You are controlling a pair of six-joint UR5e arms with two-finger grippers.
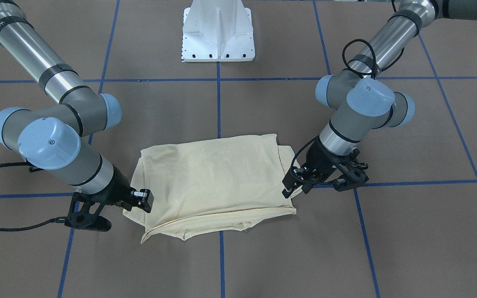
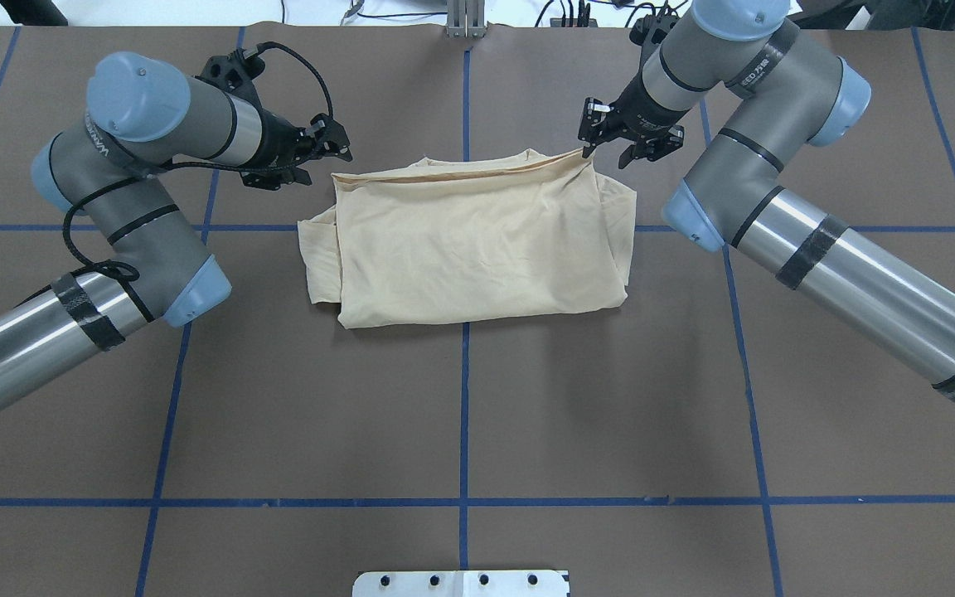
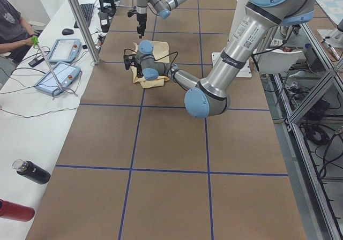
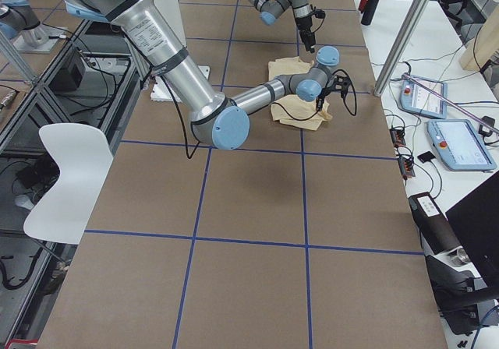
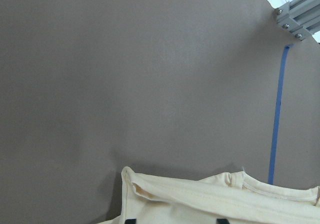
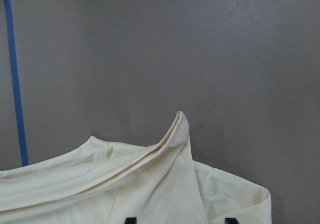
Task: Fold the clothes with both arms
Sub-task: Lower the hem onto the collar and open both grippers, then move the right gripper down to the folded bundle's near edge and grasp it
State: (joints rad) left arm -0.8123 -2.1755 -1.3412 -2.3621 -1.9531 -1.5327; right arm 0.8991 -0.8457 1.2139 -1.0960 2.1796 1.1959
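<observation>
1. Overhead: the T-shirt (image 2: 477, 240) is lying folded into a broad rectangle on the far middle of the counter (image 2: 461, 398), with its long axis running side to side. The left tool (image 2: 324, 157) is hanging just beside the far-left corner. The right tool (image 2: 618, 143) is hovering above a peaked bit of hem at the far-right corner, so it is the nearer one. The cloth is lying on the robot's side of both tools, and the line between them is running along that long axis.
2. Front-facing: the worked edge is facing this camera, with stacked hems showing. Each tool is leaning in at its own end of that edge.
3. Side views: the rectangle is stretching along the counter's length between the two tools.
4. Left wrist: the jaws are standing apart, with the layered hem lying across the gap.
5. Right wrist: the jaws are likewise apart, and the raised corner is lying beyond their tips.
6. Neither print nor collar is showing clearly, so I cannot say which end is the neck. The next move is probably carrying this far edge toward the robot, across the short axis.
</observation>
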